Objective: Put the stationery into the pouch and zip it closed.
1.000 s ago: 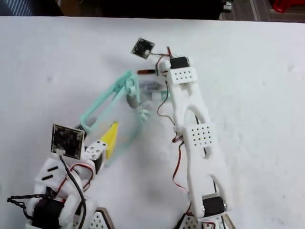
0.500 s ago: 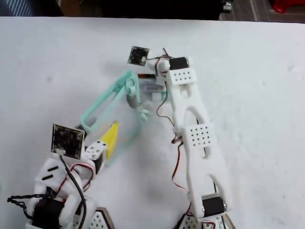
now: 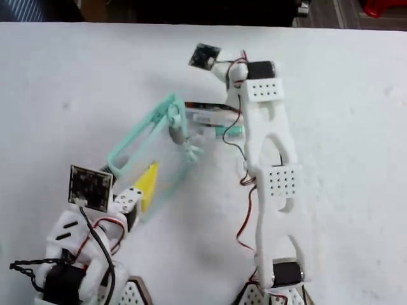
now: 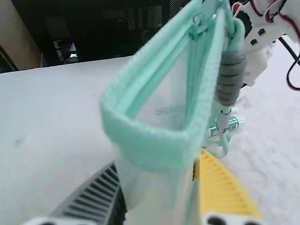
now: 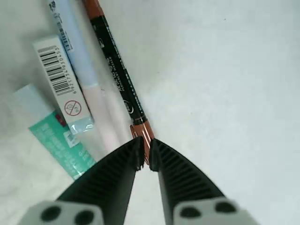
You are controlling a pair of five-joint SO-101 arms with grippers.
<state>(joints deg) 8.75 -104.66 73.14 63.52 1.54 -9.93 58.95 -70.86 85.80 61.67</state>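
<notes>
My left gripper (image 3: 142, 188) is shut on the near end of the clear pouch (image 3: 147, 151), whose mint zipper rim (image 4: 154, 145) gapes open; the wall sits between the yellow and dark fingers of the left gripper (image 4: 159, 206). A grey-gripped pen (image 4: 229, 77) leans at the pouch's far rim. Past the pouch lie a brown pen (image 5: 117, 79), a pale blue-and-pink pen (image 5: 89, 84) and a white-and-green eraser (image 5: 61, 93). My right gripper (image 5: 146, 152) is shut on the brown pen's end. From above, the right gripper (image 3: 233, 109) sits beside the stationery pile (image 3: 206, 118).
The white table (image 3: 343, 95) stretches open to the right and left of both arms. Red and black wires (image 3: 245, 210) hang along the right arm. A dark edge and room lie beyond the table's far side.
The right arm has swung to the right and away from the pouch, and the brown pen now stretches further right with it. The left arm and pouch have stayed still.
</notes>
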